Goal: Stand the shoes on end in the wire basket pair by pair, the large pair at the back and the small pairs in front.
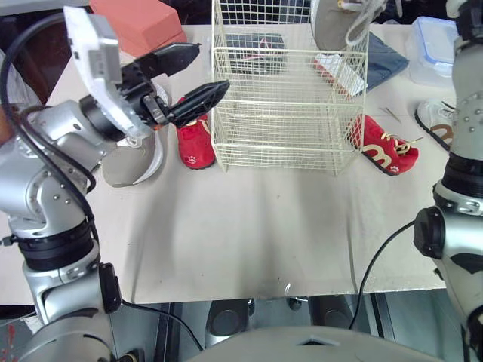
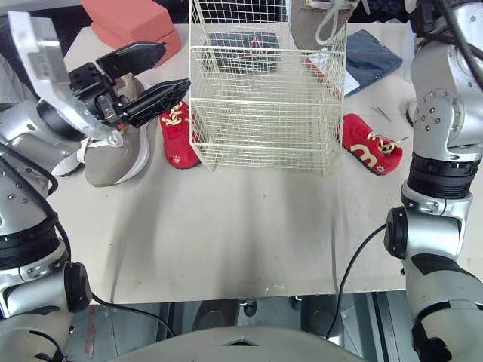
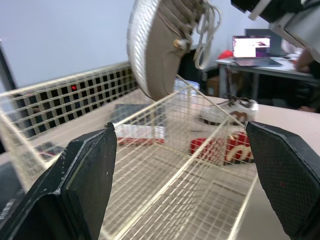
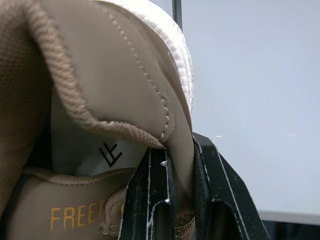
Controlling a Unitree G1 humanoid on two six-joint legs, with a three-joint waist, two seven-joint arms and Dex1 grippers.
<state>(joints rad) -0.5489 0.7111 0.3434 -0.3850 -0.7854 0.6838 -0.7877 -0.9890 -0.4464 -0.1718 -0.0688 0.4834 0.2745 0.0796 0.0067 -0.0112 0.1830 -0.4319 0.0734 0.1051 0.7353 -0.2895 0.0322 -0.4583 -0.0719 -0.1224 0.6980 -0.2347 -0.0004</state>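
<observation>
The cream wire basket (image 1: 279,128), a square-gridded box, stands on the table (image 1: 249,226). The right gripper (image 4: 177,150) pinches the side of the opening of a tan mesh shoe (image 1: 339,23) hanging above its rear rim. The left gripper (image 1: 211,68) gapes beside it, over a fuzzy red shoe (image 1: 195,143).

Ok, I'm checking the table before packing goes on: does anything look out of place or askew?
Nothing spilled or damaged. The red pair is split: one red shoe left of the wire basket, its mate on the right, lying slantwise. The beige shoe above the basket trails loose laces.
</observation>
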